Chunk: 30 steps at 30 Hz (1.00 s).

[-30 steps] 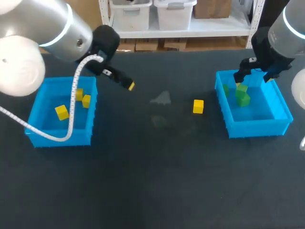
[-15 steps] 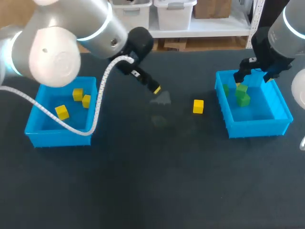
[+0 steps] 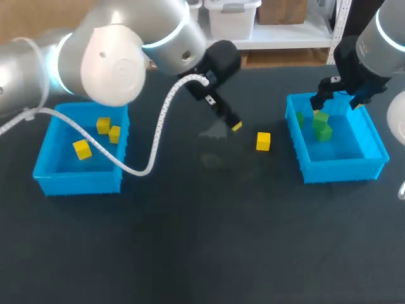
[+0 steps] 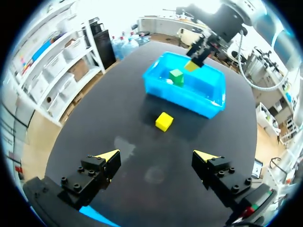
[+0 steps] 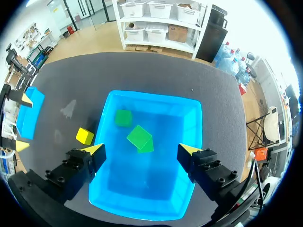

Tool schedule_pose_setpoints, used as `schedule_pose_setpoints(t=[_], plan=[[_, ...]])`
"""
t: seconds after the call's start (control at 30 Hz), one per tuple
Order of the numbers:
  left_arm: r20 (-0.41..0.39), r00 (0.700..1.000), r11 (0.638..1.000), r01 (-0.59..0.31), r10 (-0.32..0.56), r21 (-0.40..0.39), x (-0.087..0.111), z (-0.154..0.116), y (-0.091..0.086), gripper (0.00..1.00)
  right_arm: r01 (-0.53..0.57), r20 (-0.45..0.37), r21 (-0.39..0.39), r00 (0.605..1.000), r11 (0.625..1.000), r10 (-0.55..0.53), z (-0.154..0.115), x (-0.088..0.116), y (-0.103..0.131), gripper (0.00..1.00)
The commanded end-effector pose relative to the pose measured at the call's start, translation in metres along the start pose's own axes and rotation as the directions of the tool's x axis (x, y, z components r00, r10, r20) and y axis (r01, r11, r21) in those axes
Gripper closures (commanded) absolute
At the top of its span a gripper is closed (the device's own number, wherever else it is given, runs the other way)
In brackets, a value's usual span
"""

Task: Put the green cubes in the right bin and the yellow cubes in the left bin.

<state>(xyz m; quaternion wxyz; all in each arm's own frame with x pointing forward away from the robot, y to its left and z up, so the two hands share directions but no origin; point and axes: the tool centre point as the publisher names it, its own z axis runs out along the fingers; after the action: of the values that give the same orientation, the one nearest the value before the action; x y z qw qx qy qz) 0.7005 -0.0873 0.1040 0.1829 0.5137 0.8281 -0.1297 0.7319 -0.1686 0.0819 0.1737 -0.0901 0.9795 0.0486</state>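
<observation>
Dark matting covers the table (image 3: 190,240), with a blue bin near each side edge. One loose yellow cube (image 3: 263,141) lies on the open table between the bins, closer to the right bin (image 3: 342,170). The left end effector (image 3: 235,126) hangs just beside this cube, on the side toward the left bin (image 3: 44,180). In the left wrist view its fingers stand wide apart with nothing between them (image 4: 157,154). The cube (image 4: 164,121) sits ahead of them, apart from both tips, with the right bin (image 4: 189,99) beyond it.

Three yellow cubes (image 3: 103,125) lie inside the left bin.

The right end effector (image 3: 335,101) hovers over the right bin's far side. In its wrist view it is spread open and empty (image 5: 140,148). The green cubes (image 5: 123,117) rest in the bin below and ahead of its fingers, untouched. The loose yellow cube (image 5: 84,136) shows just outside the bin wall (image 5: 151,94).
</observation>
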Motion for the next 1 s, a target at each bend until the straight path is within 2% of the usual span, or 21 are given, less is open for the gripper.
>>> schedule_pose_setpoints(t=[0.03,0.17,0.4,0.77,1.0], plan=[[-0.022,0.998,0.999,-0.052,0.052,0.009,-0.014,0.015,-0.004,0.0,-0.001,0.005,0.003,1.0,1.0,0.001,-0.001,0.002,0.0,0.0],[-0.038,0.993,0.994,-0.11,0.111,0.022,-0.021,0.029,-0.009,0.0,-0.001,0.005,0.003,1.0,1.0,0.001,-0.001,0.002,0.0,0.0],[-0.061,0.986,0.986,-0.151,0.155,0.065,-0.025,0.051,-0.023,0.0,-0.001,0.005,0.003,1.0,1.0,0.001,-0.001,0.002,0.0,0.0],[-0.089,0.969,0.971,-0.22,0.228,0.097,-0.032,0.075,-0.031,0.0,-0.001,0.005,0.003,1.0,1.0,0.001,-0.001,0.002,0.0,0.0],[-0.095,0.964,0.966,-0.237,0.247,0.104,-0.036,0.086,-0.032,0.0,-0.001,0.005,0.003,1.0,1.0,0.001,-0.001,0.002,0.0,0.0]])
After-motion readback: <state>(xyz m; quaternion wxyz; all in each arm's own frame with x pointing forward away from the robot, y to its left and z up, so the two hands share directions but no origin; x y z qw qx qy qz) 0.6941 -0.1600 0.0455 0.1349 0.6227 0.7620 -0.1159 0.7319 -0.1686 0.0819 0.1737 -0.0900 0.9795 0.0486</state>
